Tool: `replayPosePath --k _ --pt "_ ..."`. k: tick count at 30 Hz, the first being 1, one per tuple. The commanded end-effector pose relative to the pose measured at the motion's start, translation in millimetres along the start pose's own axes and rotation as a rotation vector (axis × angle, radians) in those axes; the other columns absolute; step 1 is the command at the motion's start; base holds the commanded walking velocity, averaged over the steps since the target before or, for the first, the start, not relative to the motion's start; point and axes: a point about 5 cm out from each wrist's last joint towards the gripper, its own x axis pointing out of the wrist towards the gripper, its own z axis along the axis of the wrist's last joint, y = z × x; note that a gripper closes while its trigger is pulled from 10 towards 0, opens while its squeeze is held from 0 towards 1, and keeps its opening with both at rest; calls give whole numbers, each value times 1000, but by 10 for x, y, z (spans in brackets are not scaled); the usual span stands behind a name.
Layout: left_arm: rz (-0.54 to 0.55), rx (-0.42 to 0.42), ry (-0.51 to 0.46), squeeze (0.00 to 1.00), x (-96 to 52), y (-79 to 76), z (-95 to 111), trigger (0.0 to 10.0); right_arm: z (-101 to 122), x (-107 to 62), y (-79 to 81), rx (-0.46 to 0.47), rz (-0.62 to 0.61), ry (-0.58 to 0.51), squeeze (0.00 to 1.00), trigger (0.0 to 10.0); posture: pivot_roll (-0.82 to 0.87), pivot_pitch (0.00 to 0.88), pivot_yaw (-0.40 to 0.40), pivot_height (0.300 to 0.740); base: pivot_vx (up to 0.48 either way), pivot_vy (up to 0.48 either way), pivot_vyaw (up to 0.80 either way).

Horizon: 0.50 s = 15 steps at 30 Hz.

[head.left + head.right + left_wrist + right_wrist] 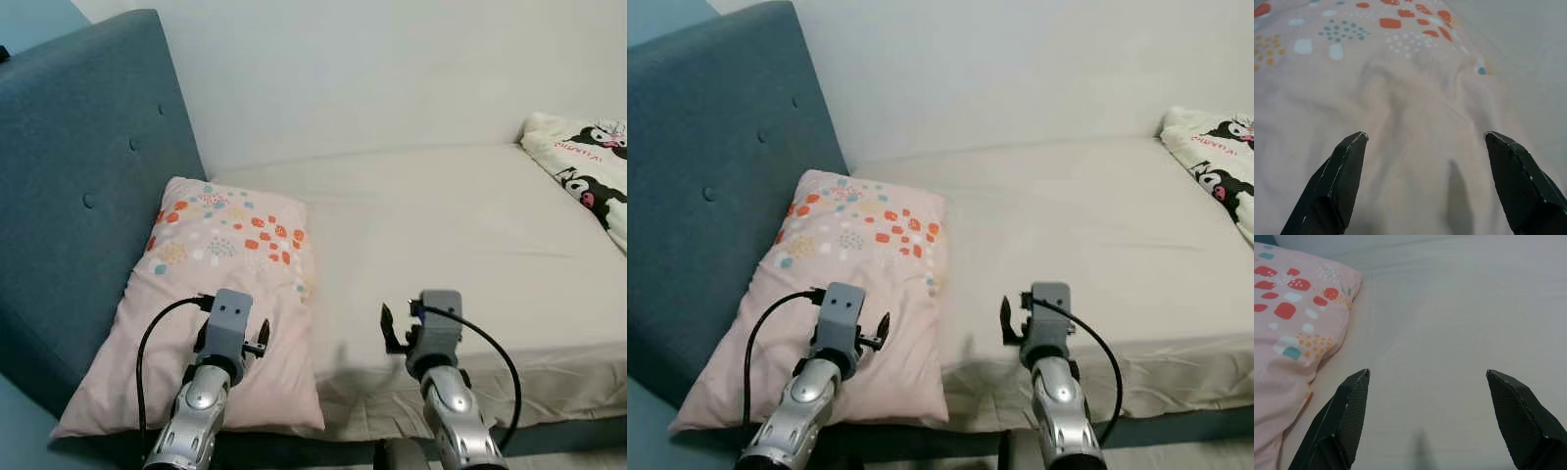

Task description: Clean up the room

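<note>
A pink pillow [235, 240] printed with orange, teal and white dots lies at the head of the bed, leaning on the blue headboard [83, 176]. My left gripper [1425, 136] hovers low over the pillow's near half, open, with only wrinkled pink fabric between its fingers. Over the bare beige sheet [451, 225], just right of the pillow's edge [1298, 333], my right gripper [1427, 373] is also open and holds nothing. Both silver arms reach up from the lower edge of the head views, the left [211, 377] and the right [446, 387].
A white blanket with black cartoon figures [588, 162] lies bunched at the far right of the bed. A pale wall [372, 69] runs behind the mattress. The mattress front edge [549, 392] drops off close to my arms.
</note>
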Motion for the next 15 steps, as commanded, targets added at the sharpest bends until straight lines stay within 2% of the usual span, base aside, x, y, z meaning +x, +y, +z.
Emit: replayPosePath --k 1,15 --pt "31 -4 21 0 4 44 -34 10000 -40 -32 75 -5 24 24 0 10000 -58 30 38 618 0 0 0" --pt "29 11 57 0 -73 56 -128 10000 -109 -86 142 21 58 60 0 10000 -33 50 32 668 0 0 0"
